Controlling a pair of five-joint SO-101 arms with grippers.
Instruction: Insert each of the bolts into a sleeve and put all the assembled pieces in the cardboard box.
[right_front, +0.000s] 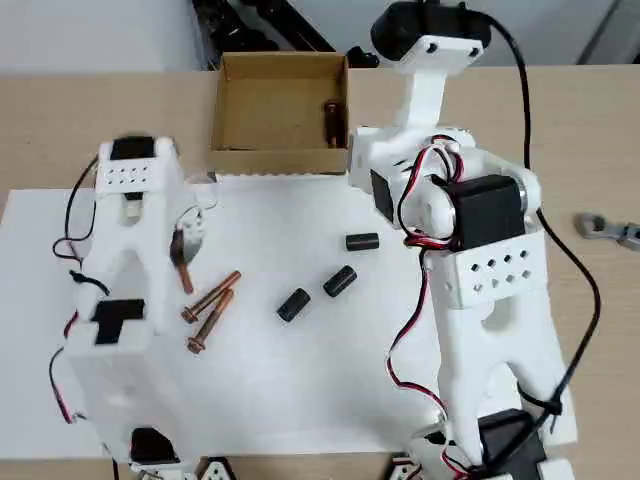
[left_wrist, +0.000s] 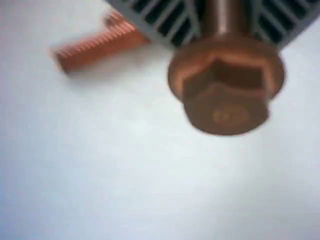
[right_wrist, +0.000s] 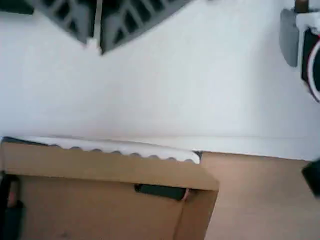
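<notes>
Bolts, two of them, lie side by side on the sheet; three sleeves string out at their three o'clock. Left gripper pinches a third bolt just at their eleven. Right gripper, fingers pressed together, hangs by the box at twelve o'clock, two assembled pieces inside, one against its three-o'clock wall, one against its near wall.

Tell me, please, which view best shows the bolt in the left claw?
The left wrist view: the bolt shows close up, flanged hex head foremost, shaft gripped by the left claw. The high view shows it small, hanging from that claw. A brown sliver at the right wrist view's edge may be it; I cannot tell.
</notes>
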